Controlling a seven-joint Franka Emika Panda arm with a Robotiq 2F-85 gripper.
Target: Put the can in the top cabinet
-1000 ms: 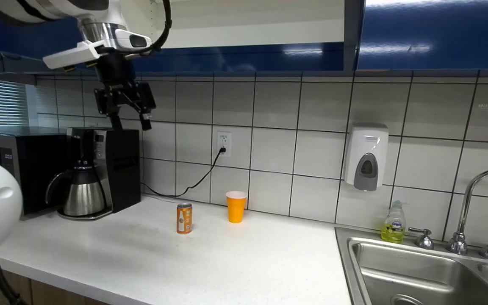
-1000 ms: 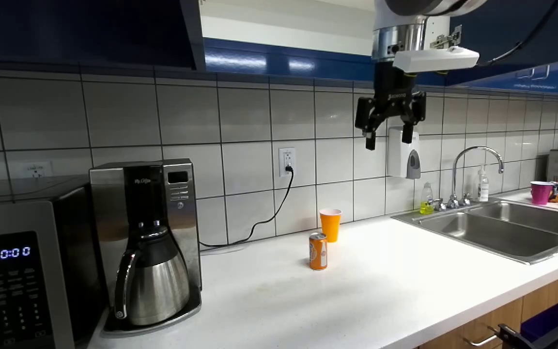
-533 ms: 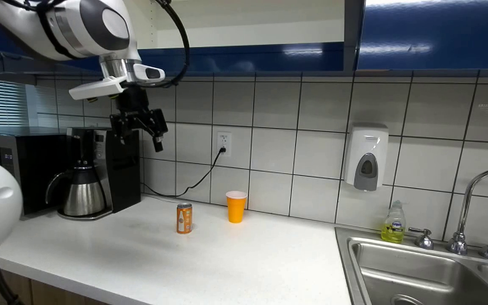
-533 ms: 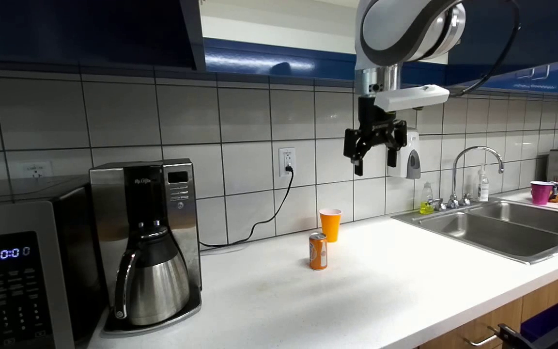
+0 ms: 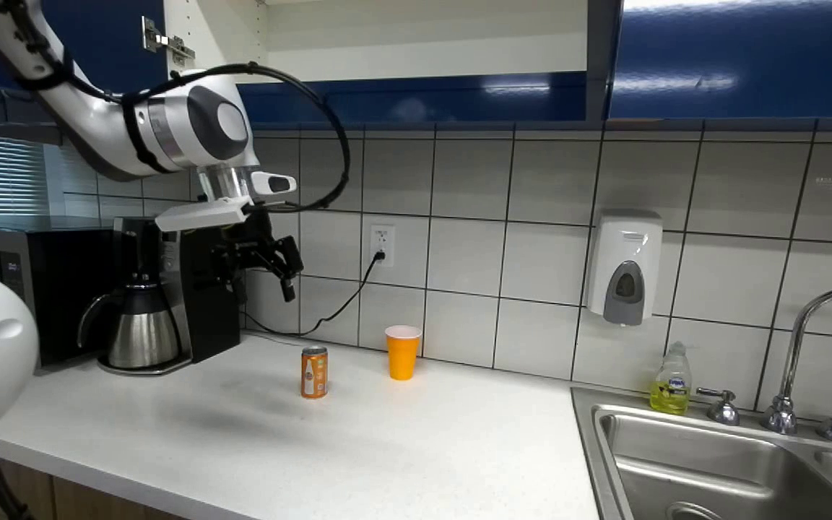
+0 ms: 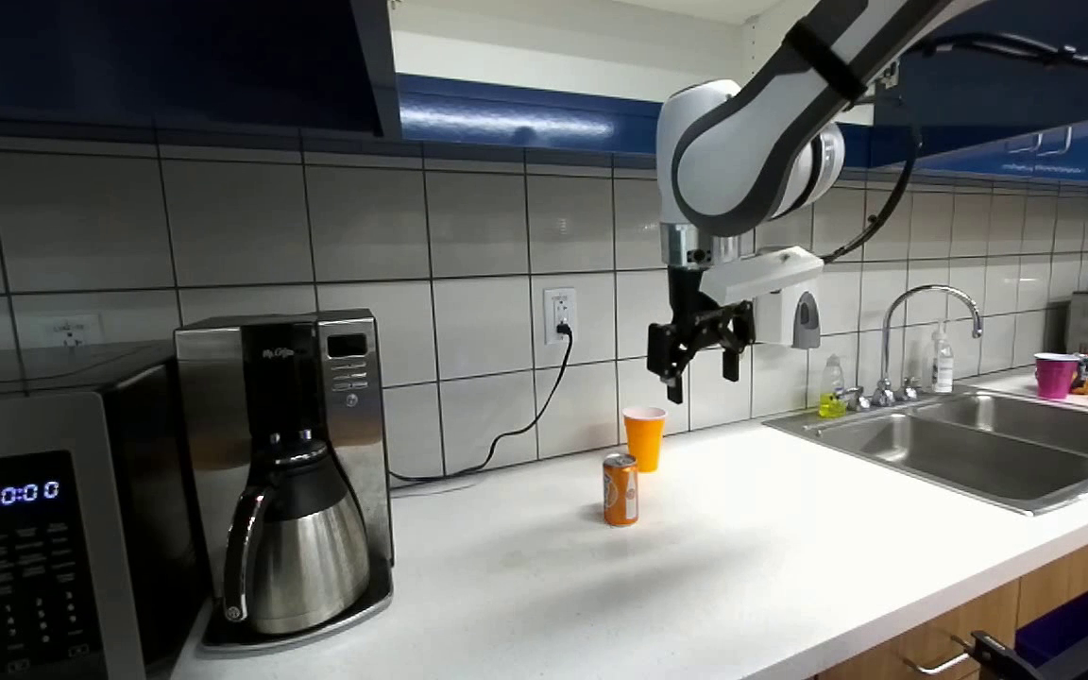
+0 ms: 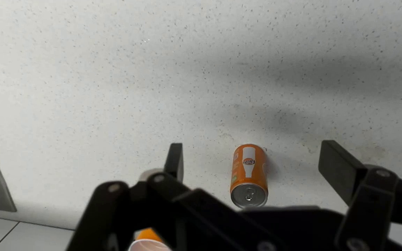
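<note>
Black 2-finger gripper [image 6: 703, 380] has dropped a good bit in the last sec & drifted over some; fingers [image 7: 340, 170] spread wide, nothing held. White-and-grey jointed arm [image 6: 733, 170] came down w/ it, baring the metal door hinge [image 5: 180, 48] in an exterior view. Small orange cylindrical metal can w/ white bottle print [image 7: 249, 162] hasn't budged: upright on the white speckled counter [image 5: 459, 448], gripper now nearer but well above, no contact; wrist view puts it btwn the fingers by line of sight, approx centred. Tapered bright-orange cup w/ pale inside [image 5: 403, 354] also unmoved, near the can but apart. Up top, glossy dark-blue upper cabinet w/ cream interior [image 5: 416, 97] stands open. So IMO approach phase: grasp not made, lift & placing all to do. Next prob. keep lowering, get a finger each side of the can, then squeeze; from where I stand, main risk is clipping the cup.
</note>
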